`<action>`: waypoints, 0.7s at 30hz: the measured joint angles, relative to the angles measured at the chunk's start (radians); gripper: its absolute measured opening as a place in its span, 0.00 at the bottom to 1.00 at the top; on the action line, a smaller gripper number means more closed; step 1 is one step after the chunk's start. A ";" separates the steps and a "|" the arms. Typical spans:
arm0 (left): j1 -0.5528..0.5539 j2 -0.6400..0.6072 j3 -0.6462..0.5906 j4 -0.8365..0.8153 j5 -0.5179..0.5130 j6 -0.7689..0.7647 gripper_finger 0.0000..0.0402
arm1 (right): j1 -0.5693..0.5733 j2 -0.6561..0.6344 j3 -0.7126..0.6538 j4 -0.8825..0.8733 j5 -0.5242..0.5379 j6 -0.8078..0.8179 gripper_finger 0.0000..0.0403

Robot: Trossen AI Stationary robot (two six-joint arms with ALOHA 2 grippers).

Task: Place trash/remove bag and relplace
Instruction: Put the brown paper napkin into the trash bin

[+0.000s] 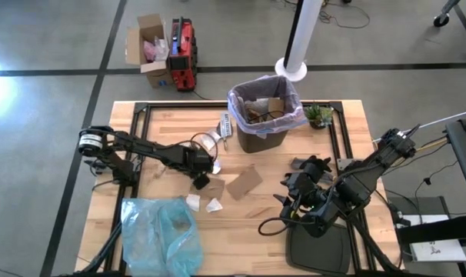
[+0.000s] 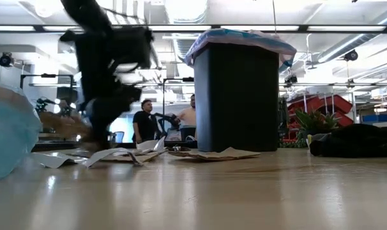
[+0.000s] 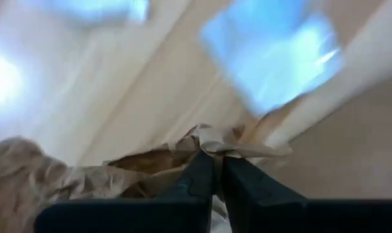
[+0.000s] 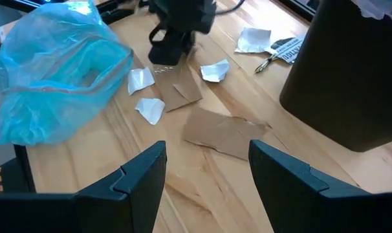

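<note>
Here we are looking at the trash scattered on the wooden table (image 1: 248,223): a large cardboard piece (image 1: 244,183) lying flat near the middle, white paper bits (image 1: 214,205) beside it, and a smaller brown scrap (image 4: 186,90) next to the left gripper (image 1: 200,181). We are seeing that gripper clenched, its fingers (image 3: 199,178) pinching the edge of a crumpled brown scrap (image 3: 151,162) down at the tabletop. The black bin (image 1: 264,115) is standing upright at the far side of the table, close to the scraps, with the pale lavender bag (image 1: 291,115) folded over its rim and some trash already sitting inside. A crumpled light-blue plastic bag (image 1: 160,235) is lying at the near left corner. The right gripper (image 4: 206,168) is waiting on the right side of the table, its fingers spread and grasping nothing, pointing toward the scraps. A small green plant (image 1: 319,115) is sitting just beside the bin.
</note>
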 joint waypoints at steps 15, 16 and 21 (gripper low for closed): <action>0.005 -0.175 0.650 0.016 -0.055 0.236 0.00 | -0.002 -0.027 0.000 -0.035 0.001 -0.008 0.51; 0.007 -0.188 0.688 0.051 -0.066 0.259 0.00 | -0.002 -0.028 0.000 -0.039 0.001 -0.009 0.51; 0.027 -0.218 0.765 0.375 -0.073 0.400 0.00 | -0.009 -0.028 0.000 -0.041 0.001 -0.032 0.51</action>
